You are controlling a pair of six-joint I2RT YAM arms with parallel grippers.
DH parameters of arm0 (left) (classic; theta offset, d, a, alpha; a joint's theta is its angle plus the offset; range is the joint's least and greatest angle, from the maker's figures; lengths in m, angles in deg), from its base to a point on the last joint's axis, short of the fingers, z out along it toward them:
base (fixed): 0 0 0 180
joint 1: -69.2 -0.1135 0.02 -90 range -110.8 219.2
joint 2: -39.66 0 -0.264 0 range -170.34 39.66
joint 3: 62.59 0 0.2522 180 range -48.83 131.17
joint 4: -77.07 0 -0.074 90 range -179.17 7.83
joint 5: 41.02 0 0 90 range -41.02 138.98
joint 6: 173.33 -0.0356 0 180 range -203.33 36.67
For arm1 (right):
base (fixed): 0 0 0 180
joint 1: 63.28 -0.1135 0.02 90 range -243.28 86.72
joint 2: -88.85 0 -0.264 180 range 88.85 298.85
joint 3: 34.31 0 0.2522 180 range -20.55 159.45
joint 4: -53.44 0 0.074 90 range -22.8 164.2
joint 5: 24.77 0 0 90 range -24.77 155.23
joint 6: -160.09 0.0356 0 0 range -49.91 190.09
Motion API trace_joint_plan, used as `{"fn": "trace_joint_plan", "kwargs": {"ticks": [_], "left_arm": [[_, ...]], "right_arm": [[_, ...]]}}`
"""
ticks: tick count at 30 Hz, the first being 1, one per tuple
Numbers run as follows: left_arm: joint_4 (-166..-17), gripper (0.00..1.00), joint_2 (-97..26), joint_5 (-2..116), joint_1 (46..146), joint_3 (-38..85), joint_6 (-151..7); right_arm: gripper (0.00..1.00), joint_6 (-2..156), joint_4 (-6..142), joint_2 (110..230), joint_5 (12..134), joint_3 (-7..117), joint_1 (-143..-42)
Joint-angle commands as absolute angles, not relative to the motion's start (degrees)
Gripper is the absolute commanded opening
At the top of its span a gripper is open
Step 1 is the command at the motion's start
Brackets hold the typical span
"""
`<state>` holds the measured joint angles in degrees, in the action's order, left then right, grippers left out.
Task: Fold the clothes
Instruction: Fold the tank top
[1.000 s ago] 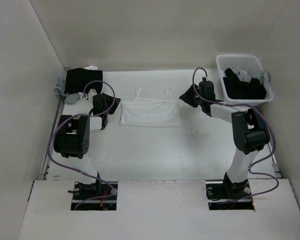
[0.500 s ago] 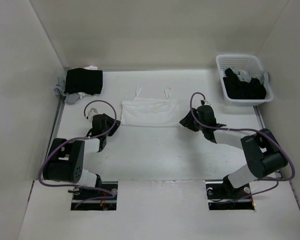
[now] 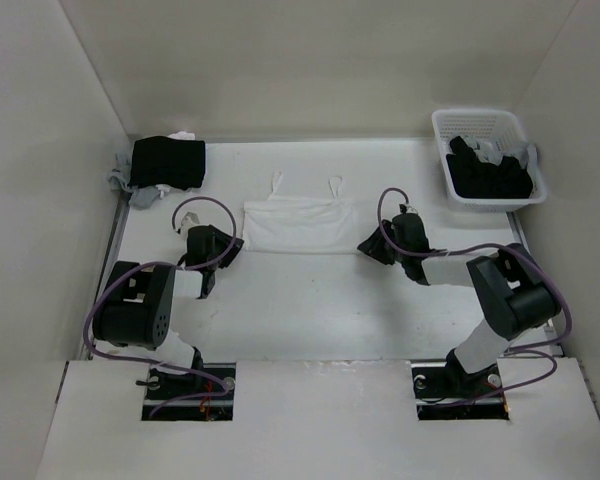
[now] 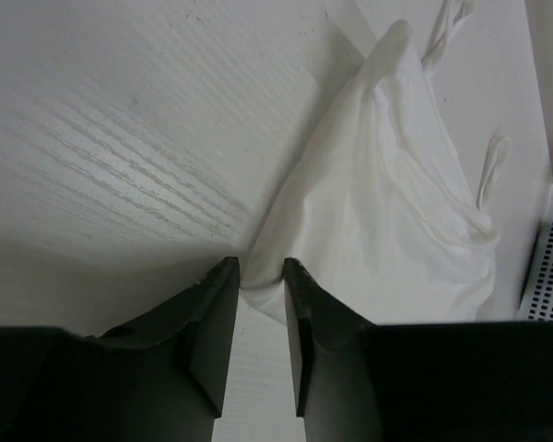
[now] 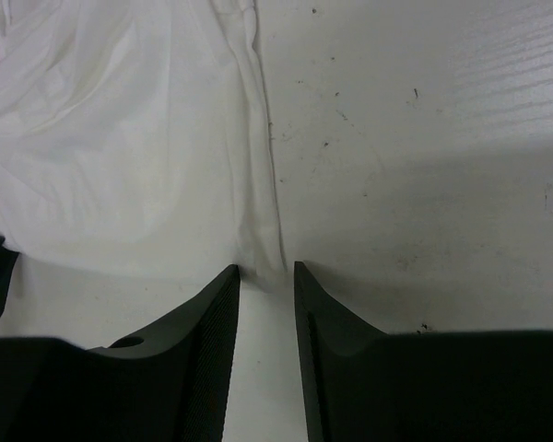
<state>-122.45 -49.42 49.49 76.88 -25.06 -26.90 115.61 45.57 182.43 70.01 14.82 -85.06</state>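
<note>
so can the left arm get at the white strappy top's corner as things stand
Probably yes: the left gripper sits right at a corner of the white strappy top, jaws apart, the corner between them.

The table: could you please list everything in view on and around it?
Garment: 1, white, flat at the table's middle, straps pointing away from the arms.
Stack: 1, black with grey and white pieces, far left corner.
Basket: 1, white, far right corner.
Heap: 1, black and grey, inside the basket.
Table: 1, white, under everything.
Left gripper: 1, black, jaws slightly apart at the garment's near left corner.
Right gripper: 1, black, jaws slightly apart at the garment's near right corner.
</note>
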Motion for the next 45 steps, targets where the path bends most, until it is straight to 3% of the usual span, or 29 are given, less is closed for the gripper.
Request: {"fn": "trace_joint_plan", "kwargs": {"ticks": [1, 14, 19, 23, 28, 35, 39, 45], "left_arm": [[-121.0, 0.23, -51.5, 50.3, 76.9, -24.1, -26.8], [-124.4, 0.03, -51.1, 52.0, 76.5, -25.4, -25.3], [-123.7, 0.00, -41.5, 54.4, 76.7, -26.9, -23.7], [-113.0, 0.00, -23.8, 54.7, 76.9, -26.3, -23.8], [-90.7, 0.00, 1.5, 52.8, 77.0, -19.1, -27.2], [-68.1, 0.00, 19.0, 52.0, 78.4, -6.8, -30.5], [-58.4, 0.00, 24.4, 49.9, 78.1, -7.1, -31.3], [-55.2, 0.00, 23.1, 50.3, 78.6, -11.3, -29.7]], "right_arm": [[0.32, 116.9, 43.8, 183.9, 70.0, 16.0, -84.9], [0.10, 119.8, 39.5, 186.2, 72.3, 15.8, -84.4], [0.04, 119.4, 39.8, 179.1, 71.4, 13.0, -84.7], [0.04, 117.8, 45.5, 163.6, 69.7, 9.3, -86.2], [0.04, 113.5, 66.0, 136.5, 63.8, 10.4, -91.3], [0.04, 112.7, 91.0, 114.1, 54.2, 21.2, -103.5], [0.05, 116.3, 96.5, 110.8, 50.0, 22.5, -112.1], [0.06, 118.2, 90.7, 118.2, 50.4, 18.7, -117.8]]}}
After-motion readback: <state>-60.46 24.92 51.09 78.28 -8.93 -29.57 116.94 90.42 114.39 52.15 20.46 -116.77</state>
